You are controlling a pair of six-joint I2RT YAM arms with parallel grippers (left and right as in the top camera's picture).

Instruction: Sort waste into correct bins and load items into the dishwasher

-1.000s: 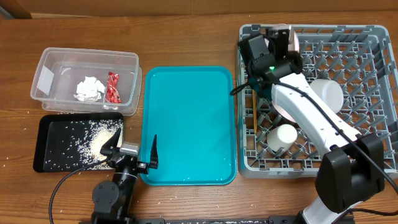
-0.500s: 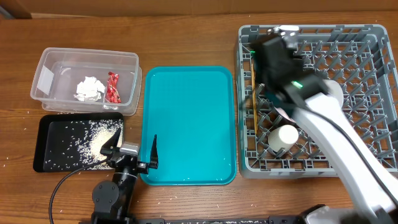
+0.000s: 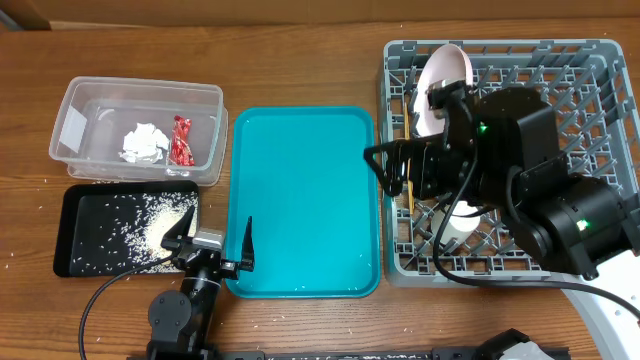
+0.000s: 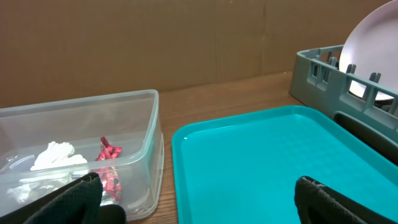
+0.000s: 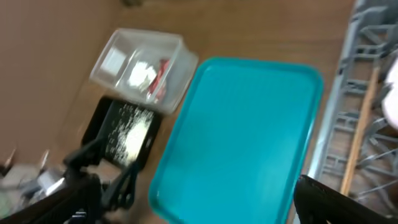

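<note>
The white plate (image 3: 440, 82) stands on edge among the pegs at the back left of the grey dish rack (image 3: 600, 70), with nothing holding it. My right gripper (image 3: 392, 168) hangs open and empty, high over the rack's left edge. The wooden chopsticks (image 3: 408, 196) lie in the rack below it, and a white cup (image 3: 462, 228) shows partly under the arm. The red wrapper (image 3: 181, 140) and the tissue wad (image 3: 143, 142) lie in the clear tub (image 3: 75, 125). Rice (image 3: 165, 225) covers the black tray (image 3: 75, 260). My left gripper (image 3: 213, 238) is open at the front.
The teal tray (image 3: 300, 200) lies bare between the bins and the rack. The left wrist view shows the tub (image 4: 81, 112), the teal tray (image 4: 267, 155) and the rack's corner (image 4: 311, 68). The right wrist view is blurred over the teal tray (image 5: 242, 130). A few grains lie on the wood.
My right gripper has opened and let go of the plate, which now stands in the rack. The right arm has lifted up and toward the front. The left arm is unmoved.
</note>
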